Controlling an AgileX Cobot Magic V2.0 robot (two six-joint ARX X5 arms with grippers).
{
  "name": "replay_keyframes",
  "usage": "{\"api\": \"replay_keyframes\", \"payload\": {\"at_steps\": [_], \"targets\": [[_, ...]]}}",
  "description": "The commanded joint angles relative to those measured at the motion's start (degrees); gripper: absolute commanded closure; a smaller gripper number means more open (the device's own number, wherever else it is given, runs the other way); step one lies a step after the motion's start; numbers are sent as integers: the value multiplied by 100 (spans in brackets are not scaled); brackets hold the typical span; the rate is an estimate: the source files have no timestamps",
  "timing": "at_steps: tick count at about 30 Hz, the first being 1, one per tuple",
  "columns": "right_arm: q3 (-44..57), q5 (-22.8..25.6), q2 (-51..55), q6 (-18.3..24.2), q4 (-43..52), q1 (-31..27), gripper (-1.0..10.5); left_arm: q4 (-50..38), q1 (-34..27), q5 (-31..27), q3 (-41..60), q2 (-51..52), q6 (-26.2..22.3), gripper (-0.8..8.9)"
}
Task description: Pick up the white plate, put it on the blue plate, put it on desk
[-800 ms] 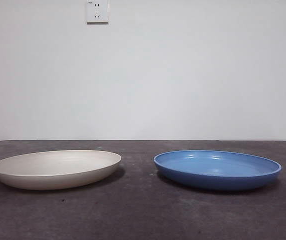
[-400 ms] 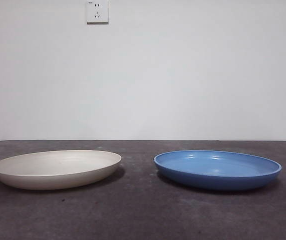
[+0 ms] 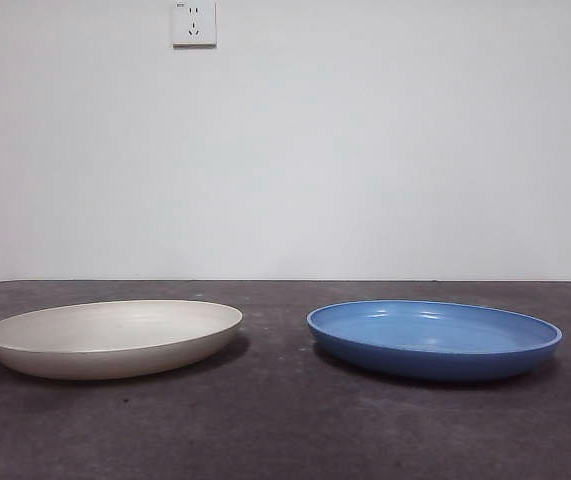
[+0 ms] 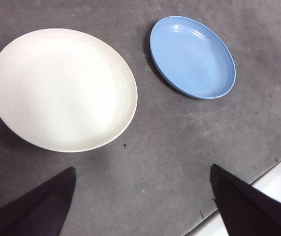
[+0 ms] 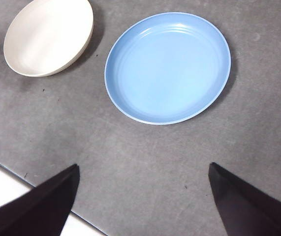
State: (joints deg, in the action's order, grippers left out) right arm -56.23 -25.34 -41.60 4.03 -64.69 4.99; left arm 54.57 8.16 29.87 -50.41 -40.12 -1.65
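Nothing moved; white plate (image 3: 113, 338) beside blue plate (image 3: 434, 339) (apart), wall socket (image 3: 194, 22) behind.

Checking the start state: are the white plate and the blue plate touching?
Apart. The front view shows bare desk between the white plate and the blue plate.

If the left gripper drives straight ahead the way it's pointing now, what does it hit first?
Probably bare desk, just short of the white plate. The left gripper is open and empty; depth is unclear.
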Motion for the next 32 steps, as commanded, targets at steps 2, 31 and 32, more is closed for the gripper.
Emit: {"api": "replay_keyframes", "payload": {"at_steps": [2, 31, 32], "targets": [[-111, -17, -24, -81, 33, 20, 521, -153, 15, -55, -107, -57, 151, 367], [-111, -17, -24, -101, 74, 20, 521, -1799, 11, -1832, -833, -3641, 391, 377], [-111, -15, -22, -101, 96, 20, 521, -1904, 11, -1832, -833, -3757, 391, 377]]}}
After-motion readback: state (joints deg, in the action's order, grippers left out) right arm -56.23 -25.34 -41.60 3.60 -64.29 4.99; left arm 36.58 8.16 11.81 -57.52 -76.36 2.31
